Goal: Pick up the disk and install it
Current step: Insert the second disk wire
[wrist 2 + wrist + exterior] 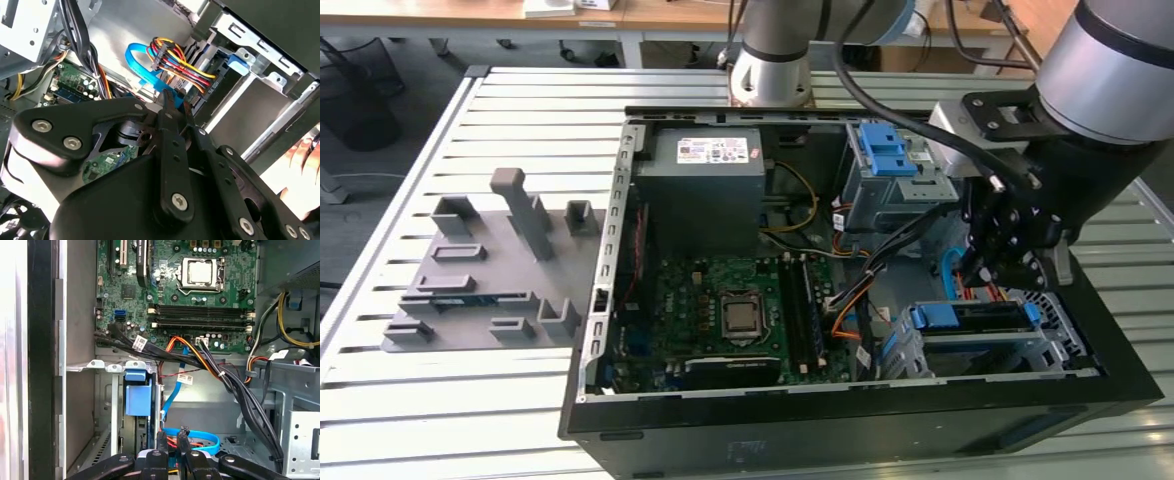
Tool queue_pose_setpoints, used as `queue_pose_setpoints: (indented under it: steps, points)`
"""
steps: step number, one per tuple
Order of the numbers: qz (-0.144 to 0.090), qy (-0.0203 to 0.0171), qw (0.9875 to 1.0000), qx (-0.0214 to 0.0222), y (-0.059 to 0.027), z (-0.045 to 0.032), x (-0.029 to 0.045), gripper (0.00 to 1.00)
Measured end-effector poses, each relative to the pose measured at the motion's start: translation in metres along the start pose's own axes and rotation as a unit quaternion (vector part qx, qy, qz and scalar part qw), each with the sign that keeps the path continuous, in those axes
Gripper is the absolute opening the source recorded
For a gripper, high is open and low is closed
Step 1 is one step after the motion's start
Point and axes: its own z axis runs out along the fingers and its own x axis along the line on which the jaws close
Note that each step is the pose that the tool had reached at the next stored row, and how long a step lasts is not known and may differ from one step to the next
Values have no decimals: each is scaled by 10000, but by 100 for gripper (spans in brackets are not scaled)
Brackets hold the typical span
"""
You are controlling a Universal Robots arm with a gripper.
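Note:
The disk [970, 320] stands on end in the metal drive cage at the front corner of the open computer case, on the exterior view's right. The blue front of its carrier shows in both wrist views [137, 399] [239, 64]. My gripper [1017, 278] hangs just above and behind the cage, over the cables. Its two thin black fingers [162, 439] are drawn close together, nearly shut, most likely on the blue cable, and not touching the disk. In the second wrist view the gripper [176, 102] points at the blue cable and wire bundle beside the cage.
A blue data cable [196, 436] and red-yellow-black wires [175, 57] run under the fingertips. The motherboard [734, 305], a grey power supply box [704, 175] and a second cage with blue latches [887, 150] fill the case. A grey fixture [487, 275] sits on the slatted table.

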Motion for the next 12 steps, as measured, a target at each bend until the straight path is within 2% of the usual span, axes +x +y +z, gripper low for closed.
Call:
queue_pose_setpoints:
  steps: [4,5,7,8,12]
  points:
    - [-8,-4,10000,15,6,1,3,20]
    - [-8,-33,10000,16,7,2,6,20]
    - [-1,-157,9999,18,9,3,11,20]
    - [0,-185,9998,20,9,4,18,20]
    - [-4,-193,9998,35,18,14,71,20]
